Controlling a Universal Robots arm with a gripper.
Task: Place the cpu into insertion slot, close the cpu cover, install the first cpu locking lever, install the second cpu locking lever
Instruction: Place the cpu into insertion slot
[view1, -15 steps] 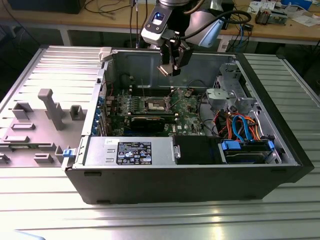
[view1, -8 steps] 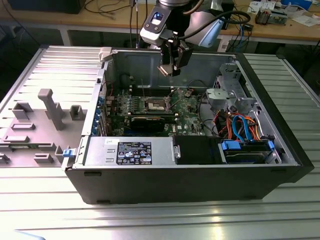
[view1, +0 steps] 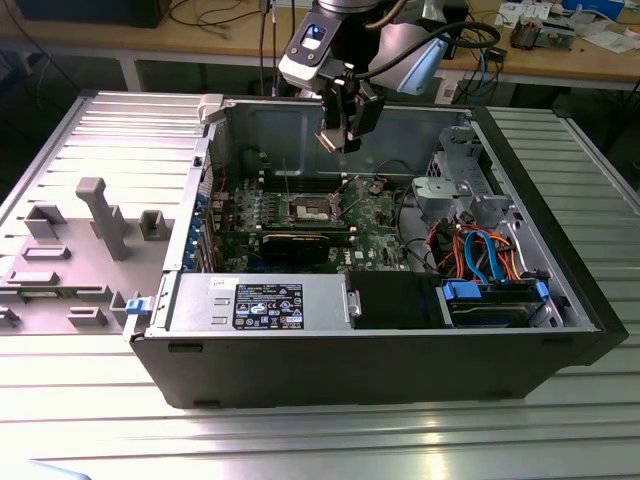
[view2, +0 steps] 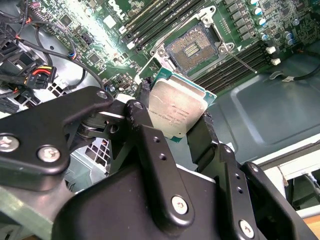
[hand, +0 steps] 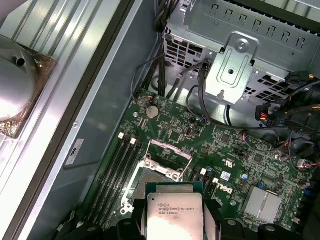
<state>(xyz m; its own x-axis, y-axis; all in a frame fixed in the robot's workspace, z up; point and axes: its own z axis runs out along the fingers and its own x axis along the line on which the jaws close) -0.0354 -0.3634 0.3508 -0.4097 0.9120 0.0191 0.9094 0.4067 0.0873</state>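
Note:
My gripper (view1: 338, 140) hangs above the open computer case, shut on the cpu (view2: 176, 107), a thin square chip with a silvery top, clamped by two opposite edges between the black fingers (view2: 145, 100). In the first wrist view the cpu (hand: 172, 202) sits just over the insertion slot (hand: 150, 176) and hides part of it. The slot (view2: 192, 49) shows its dark pin field bare on the green board (view1: 375, 215). Raised on its hinge at the slot's edge is the cpu cover (hand: 165, 169), a silver frame. A thin lever rod (view2: 245, 61) sticks out beside the slot.
Long black memory slots (view2: 230, 67) flank the socket. A black graphics card (view1: 300, 243) lies in front of it. A labelled power supply (view1: 268, 305), a silver drive cage (view1: 465, 170) and coloured cables (view1: 480, 250) stand in the case. Grey plastic fixtures (view1: 100, 215) stand outside at the exterior view's left.

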